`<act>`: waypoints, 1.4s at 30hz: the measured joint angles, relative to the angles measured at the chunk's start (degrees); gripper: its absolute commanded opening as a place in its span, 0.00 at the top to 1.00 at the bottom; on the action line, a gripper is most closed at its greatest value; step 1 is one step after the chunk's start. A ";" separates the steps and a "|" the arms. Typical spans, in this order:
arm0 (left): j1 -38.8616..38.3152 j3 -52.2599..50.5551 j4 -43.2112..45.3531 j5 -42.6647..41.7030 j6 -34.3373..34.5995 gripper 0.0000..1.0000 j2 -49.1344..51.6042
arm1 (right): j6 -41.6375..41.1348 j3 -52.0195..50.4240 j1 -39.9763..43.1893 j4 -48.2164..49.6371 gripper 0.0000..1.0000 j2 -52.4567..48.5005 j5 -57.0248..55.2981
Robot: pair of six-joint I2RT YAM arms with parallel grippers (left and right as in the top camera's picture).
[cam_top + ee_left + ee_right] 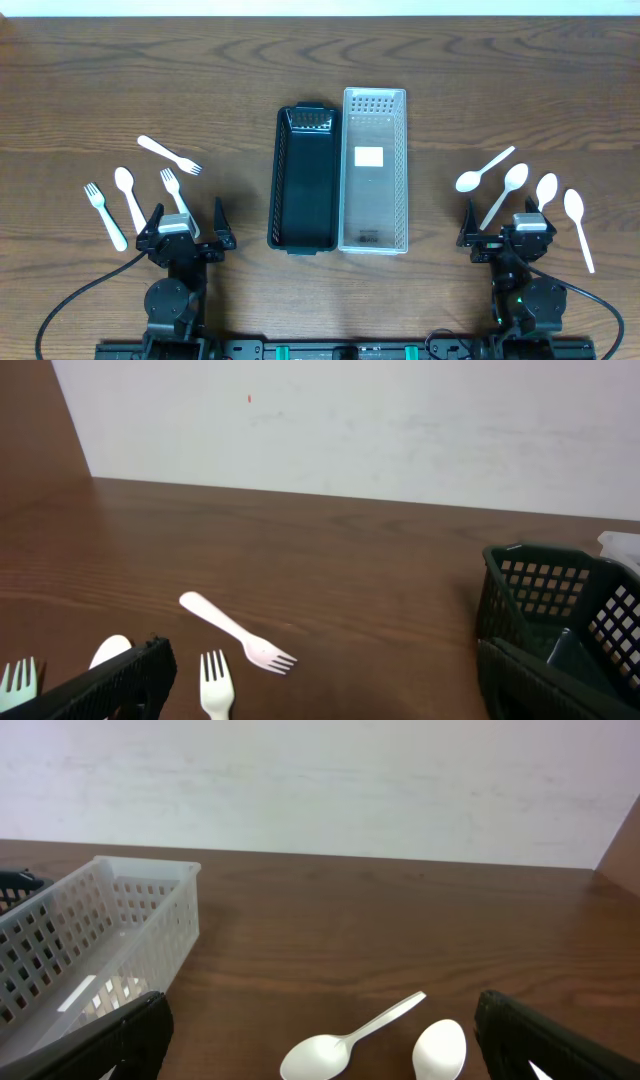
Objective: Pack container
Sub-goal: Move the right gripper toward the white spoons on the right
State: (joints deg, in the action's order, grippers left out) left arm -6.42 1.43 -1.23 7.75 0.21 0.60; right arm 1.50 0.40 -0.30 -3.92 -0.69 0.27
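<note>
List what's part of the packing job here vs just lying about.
Job:
- black bin
- white bin
- forks
- left spoon
- right spoons

Lying about:
- only the arm cable; no stray items visible

Two long perforated baskets stand side by side, touching, at centre of the desk [100, 80], open side up. The black basket [274, 180] is on the left, the white basket [403, 170] on the right w/ a pale label [369, 156] on its floor.

To the left lie 3 white forks: far fork [170, 155] lying across, middle fork [176, 195], outer fork [104, 215], and between these two the left spoon [129, 198].

To the right lie 4 white spoons, near each other: inner spoon [484, 170], second spoon [505, 193], third spoon [545, 190], outer spoon [578, 228].
</note>
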 measured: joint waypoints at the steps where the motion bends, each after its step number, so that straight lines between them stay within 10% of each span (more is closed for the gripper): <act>1: 0.00 0.00 0.00 0.00 0.02 0.02 0.00 | -0.02 0.00 0.00 0.00 0.01 0.00 0.00; 42: 0.00 2.25 -4.04 -0.72 7.13 0.02 1.16 | -8.61 5.53 0.00 -2.73 0.01 -6.69 6.10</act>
State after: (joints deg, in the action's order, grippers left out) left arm -6.42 3.68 -5.28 7.03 7.33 1.76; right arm -7.11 5.93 -0.30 -6.66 -7.38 6.37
